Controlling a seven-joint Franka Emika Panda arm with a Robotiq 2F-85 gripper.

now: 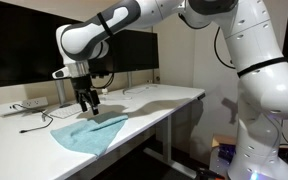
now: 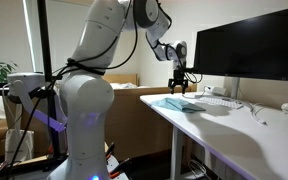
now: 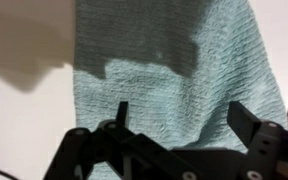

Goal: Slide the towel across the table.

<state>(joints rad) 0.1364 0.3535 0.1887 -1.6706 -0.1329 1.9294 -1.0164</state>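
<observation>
Table: long white top (image 1: 154, 105), smooth, mostly bare.
Towel: teal cloth (image 1: 89, 133), flat on the top directly under the gripper (image 1: 88, 104), spreading from there toward the front edge.
Monitors: dark screens (image 1: 24, 50), standing along the back, behind the gripper.
Power strip: white (image 1: 22, 106), well off to the gripper's side, near the back.
Cable: thin, black (image 1: 39, 122), on the top between strip and towel.
Small object: white (image 2: 287, 107), well apart from the gripper; too small to tell.
</observation>
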